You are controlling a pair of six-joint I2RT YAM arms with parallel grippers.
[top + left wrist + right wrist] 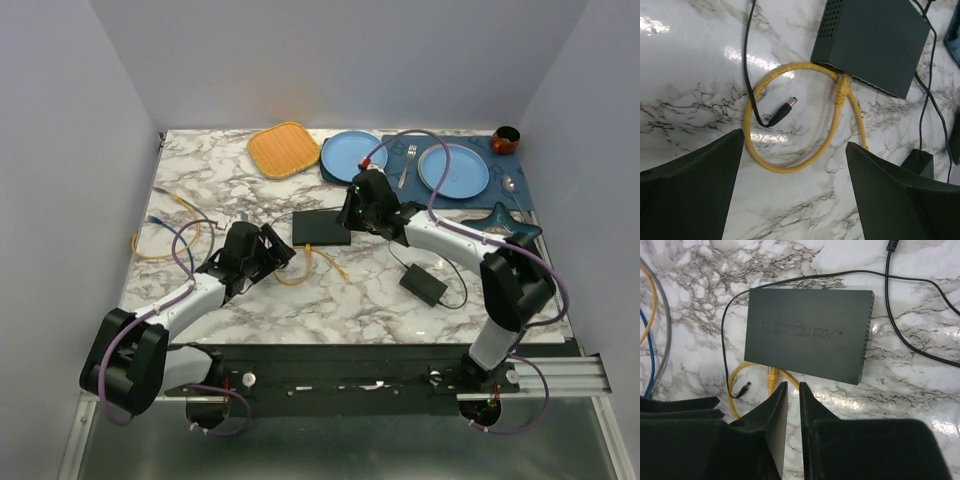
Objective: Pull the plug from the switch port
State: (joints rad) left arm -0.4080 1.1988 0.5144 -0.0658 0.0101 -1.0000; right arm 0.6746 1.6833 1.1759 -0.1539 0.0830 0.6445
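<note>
Holding left fingers [690, 190] wide apart, gripping nothing, hovering above the yellow cable [765, 165] looping on the table [690, 75]. Showing right fingers [775, 415] at a narrow slit, nothing between them, touching nothing, hanging just off the switch [810, 335] edge. Seeing switch lying flat mid-table, yellow plug [841, 92] sitting at its port edge, just ahead of the right fingertips. Noting loose black lead [782, 112] ending inside the loop, near the plug, crowding the approach.
</note>
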